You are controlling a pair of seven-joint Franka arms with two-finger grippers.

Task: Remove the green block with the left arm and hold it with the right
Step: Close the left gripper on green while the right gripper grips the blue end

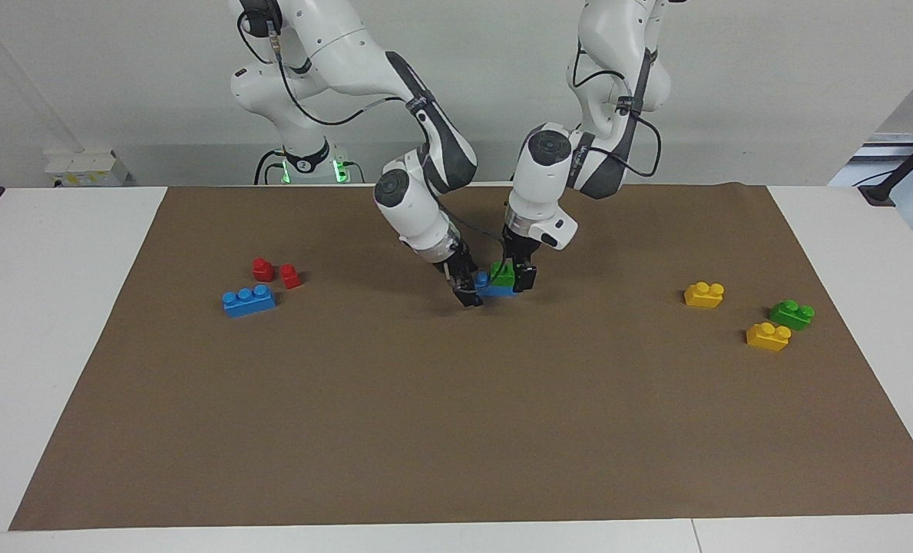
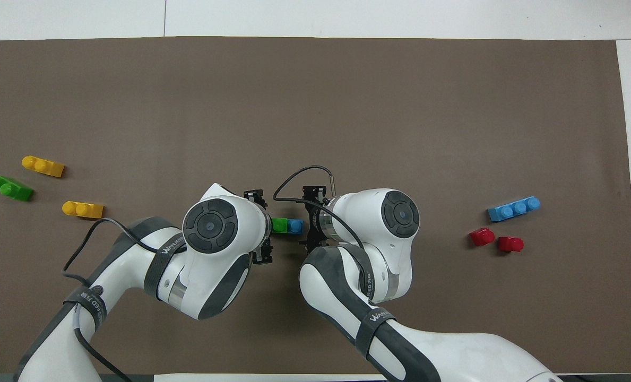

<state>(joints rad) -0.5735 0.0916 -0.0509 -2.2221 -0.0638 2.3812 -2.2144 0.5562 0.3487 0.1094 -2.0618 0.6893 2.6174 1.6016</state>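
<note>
The green block (image 1: 502, 274) (image 2: 279, 225) sits stacked on one end of a blue brick (image 1: 494, 289) (image 2: 295, 226) in the middle of the brown mat. My left gripper (image 1: 516, 278) (image 2: 261, 228) is down around the green block, open, with a finger on either side and a gap to each. My right gripper (image 1: 469, 288) (image 2: 311, 218) is low at the blue brick's other end, open, its fingers straddling that end. In the overhead view both wrists hide the fingertips' contact with the bricks.
Toward the right arm's end lie a blue three-stud brick (image 1: 249, 300) and two red pieces (image 1: 263, 269) (image 1: 290, 276). Toward the left arm's end lie two yellow bricks (image 1: 704, 294) (image 1: 768, 336) and a darker green brick (image 1: 792, 314).
</note>
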